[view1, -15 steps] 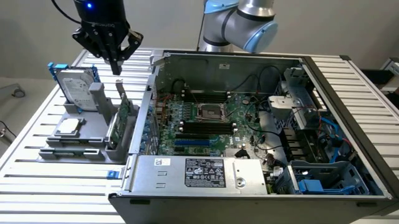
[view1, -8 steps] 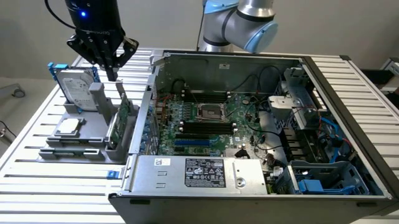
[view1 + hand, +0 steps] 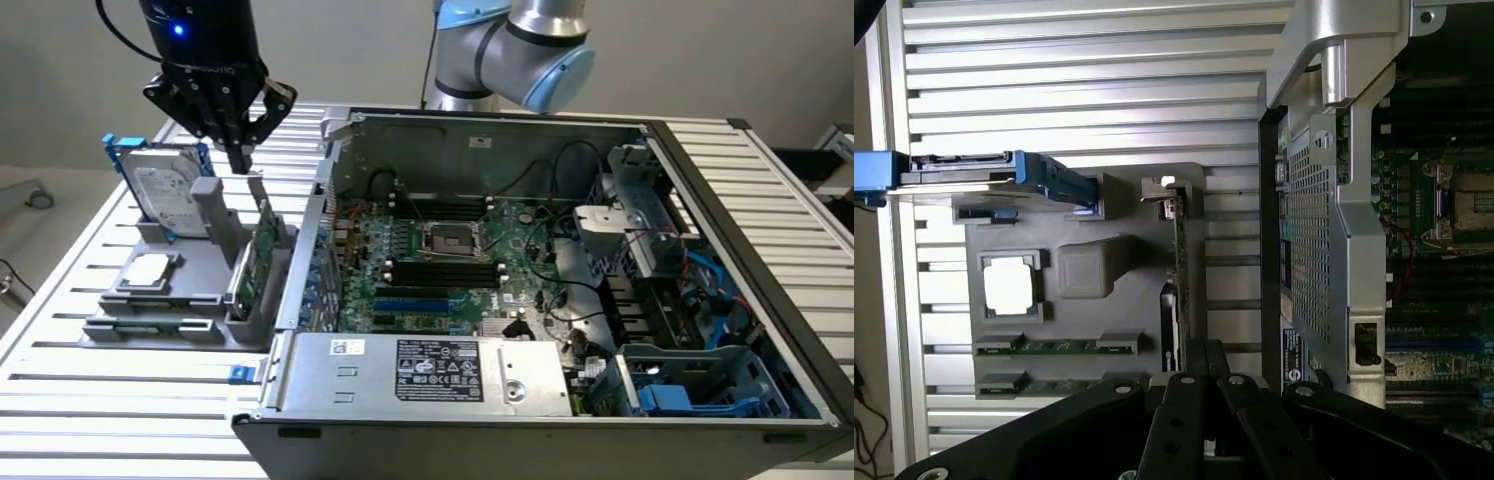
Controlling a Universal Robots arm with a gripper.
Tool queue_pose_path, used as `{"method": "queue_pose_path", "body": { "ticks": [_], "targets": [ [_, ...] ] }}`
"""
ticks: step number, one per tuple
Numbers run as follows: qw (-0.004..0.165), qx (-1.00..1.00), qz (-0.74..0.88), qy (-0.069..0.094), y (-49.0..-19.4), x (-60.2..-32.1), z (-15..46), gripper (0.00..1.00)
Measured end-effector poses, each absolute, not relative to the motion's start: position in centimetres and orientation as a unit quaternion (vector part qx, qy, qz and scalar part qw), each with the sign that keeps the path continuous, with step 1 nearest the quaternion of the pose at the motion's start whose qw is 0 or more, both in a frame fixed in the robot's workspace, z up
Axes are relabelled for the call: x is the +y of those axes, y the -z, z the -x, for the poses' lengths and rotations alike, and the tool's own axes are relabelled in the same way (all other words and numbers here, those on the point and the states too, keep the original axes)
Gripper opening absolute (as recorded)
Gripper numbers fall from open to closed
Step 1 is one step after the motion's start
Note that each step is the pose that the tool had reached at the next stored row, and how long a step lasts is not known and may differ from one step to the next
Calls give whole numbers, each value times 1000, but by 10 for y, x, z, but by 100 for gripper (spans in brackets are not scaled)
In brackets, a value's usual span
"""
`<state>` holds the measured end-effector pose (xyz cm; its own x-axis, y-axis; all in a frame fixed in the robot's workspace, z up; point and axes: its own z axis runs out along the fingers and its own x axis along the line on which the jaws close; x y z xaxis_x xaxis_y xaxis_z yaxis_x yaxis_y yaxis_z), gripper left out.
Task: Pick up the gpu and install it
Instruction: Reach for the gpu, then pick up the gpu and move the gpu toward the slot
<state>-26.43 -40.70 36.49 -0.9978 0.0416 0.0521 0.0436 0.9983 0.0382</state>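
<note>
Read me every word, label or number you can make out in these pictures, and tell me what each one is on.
Nothing can be read for certain.
On the power supply, the black label: too small.
Beside it, the white sticker: too small.
On the hard drive, its label: blurred.
On the case's rear panel, the dark sticker: blurred.

The arm (image 3: pixel 534 50) is made of brushed silver tubes linked by rounded joints with pale blue caps. Its wrist housing (image 3: pixel 200 30) is a glossy black cylinder with a small blue light glowing on it, and a thin black cable (image 3: pixel 115 32) curves beside it. The gripper (image 3: pixel 242 165) is matte black with faint pale lettering near its base. It is built from flat linkage bars pinned with round silver-headed screws (image 3: pixel 1181 381) and narrows into slim fingers (image 3: pixel 1176 425).
</note>
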Motion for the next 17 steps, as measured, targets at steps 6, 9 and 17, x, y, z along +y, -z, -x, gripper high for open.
{"method": "queue_pose_path", "body": {
  "ticks": [6, 9, 17],
  "targets": [
    [26, -999, 21, 20, -365, -407, 264, 11],
    [26, -999, 21, 20, -365, -407, 264, 11],
    [26, -999, 21, 20, -365, -407, 264, 36]
  ]
}}
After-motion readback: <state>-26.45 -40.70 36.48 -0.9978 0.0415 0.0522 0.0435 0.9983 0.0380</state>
